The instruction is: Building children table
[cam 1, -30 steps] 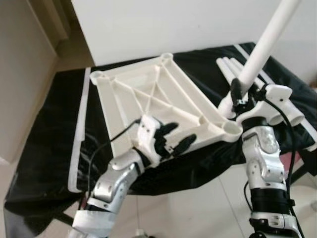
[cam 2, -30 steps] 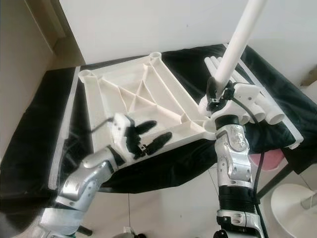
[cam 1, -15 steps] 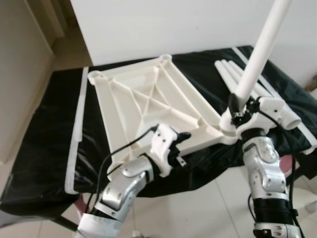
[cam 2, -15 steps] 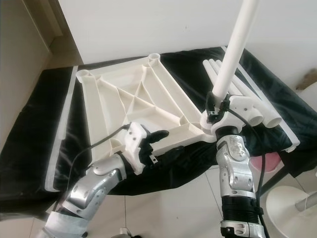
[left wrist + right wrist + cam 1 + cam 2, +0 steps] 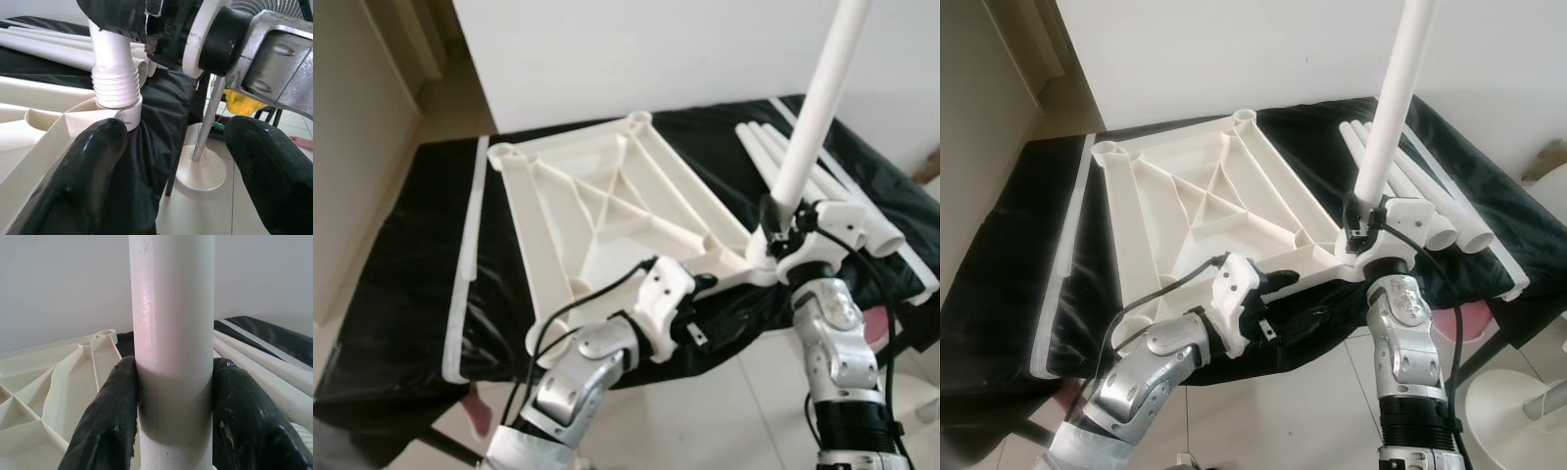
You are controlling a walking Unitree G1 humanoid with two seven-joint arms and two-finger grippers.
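A white plastic table top [image 5: 607, 206] lies upside down on a black-covered surface. My right gripper [image 5: 781, 217] is shut on a white table leg [image 5: 818, 108], holding it upright. The leg's threaded end [image 5: 115, 83] sits in the near right corner socket [image 5: 117, 110]. In the right wrist view both black fingers [image 5: 107, 416] press against the leg [image 5: 171, 333]. My left gripper [image 5: 710, 308] is open at the table top's near edge, just left of that corner. One of its fingers [image 5: 88, 166] is by the near rim, left of the socket.
Several spare white legs [image 5: 1430, 206] lie side by side on the black cloth to the right of the table top. A white strip [image 5: 470, 245] runs along the cloth's left side. A white round stand base [image 5: 1518, 401] is on the floor at the right.
My left gripper has slid right along the near edge toward the corner socket. The leg in my right gripper now stands more upright.
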